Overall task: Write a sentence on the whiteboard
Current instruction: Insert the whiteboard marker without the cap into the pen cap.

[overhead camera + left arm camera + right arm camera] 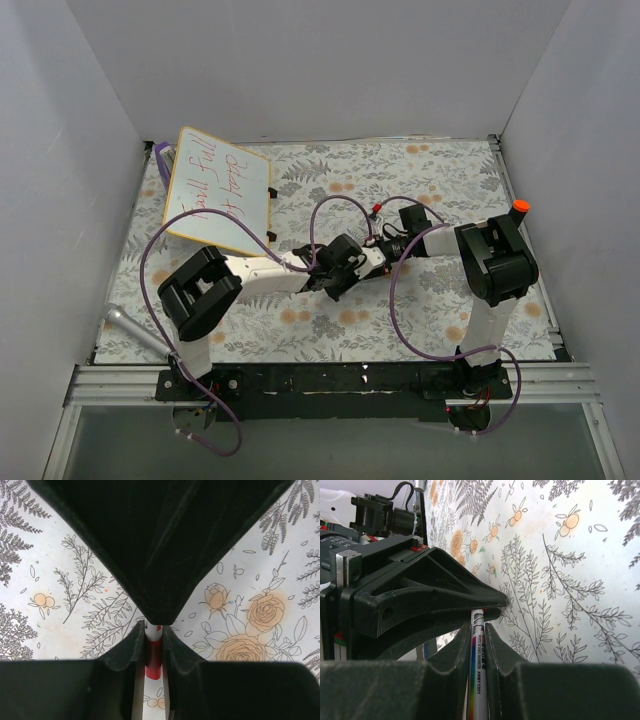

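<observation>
Whiteboard lies far-left on floral tablecloth.

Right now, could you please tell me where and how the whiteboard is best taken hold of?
Probably by the near edge of the whiteboard, on its thin yellow-orange frame, approached low from the arms' side. It is propped at a slant, and only an edge can be pinched, and the right edge carries black clips.
</observation>
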`<state>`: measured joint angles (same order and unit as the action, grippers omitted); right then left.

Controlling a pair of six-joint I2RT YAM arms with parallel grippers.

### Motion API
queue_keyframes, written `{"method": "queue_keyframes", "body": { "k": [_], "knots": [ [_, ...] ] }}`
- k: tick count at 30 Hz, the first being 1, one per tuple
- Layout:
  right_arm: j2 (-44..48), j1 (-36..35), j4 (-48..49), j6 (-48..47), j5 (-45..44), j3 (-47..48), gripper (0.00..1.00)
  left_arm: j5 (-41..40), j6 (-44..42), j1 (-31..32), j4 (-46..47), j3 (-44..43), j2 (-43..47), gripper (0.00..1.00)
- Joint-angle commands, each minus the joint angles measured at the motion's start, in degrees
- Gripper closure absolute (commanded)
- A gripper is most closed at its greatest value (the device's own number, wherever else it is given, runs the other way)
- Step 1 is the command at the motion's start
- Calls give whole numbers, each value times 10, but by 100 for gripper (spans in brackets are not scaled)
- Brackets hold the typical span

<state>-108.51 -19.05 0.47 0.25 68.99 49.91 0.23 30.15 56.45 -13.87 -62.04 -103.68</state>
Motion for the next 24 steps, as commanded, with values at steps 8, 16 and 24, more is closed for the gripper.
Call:
{"method": "queue_keyframes", "body": {
  "k": [8, 16, 24],
  "knots": [
    [-10, -54, -30, 2, 24, -1, 99, 34, 31, -13, 291, -6, 63, 100],
    [-13, -27, -40, -1, 22, 2, 99, 30, 67, -14, 262, 99, 139, 83],
    [-16, -26, -49, -16, 18, 5, 99, 10, 90, -13, 260, 163, 194, 46]
  ]
}}
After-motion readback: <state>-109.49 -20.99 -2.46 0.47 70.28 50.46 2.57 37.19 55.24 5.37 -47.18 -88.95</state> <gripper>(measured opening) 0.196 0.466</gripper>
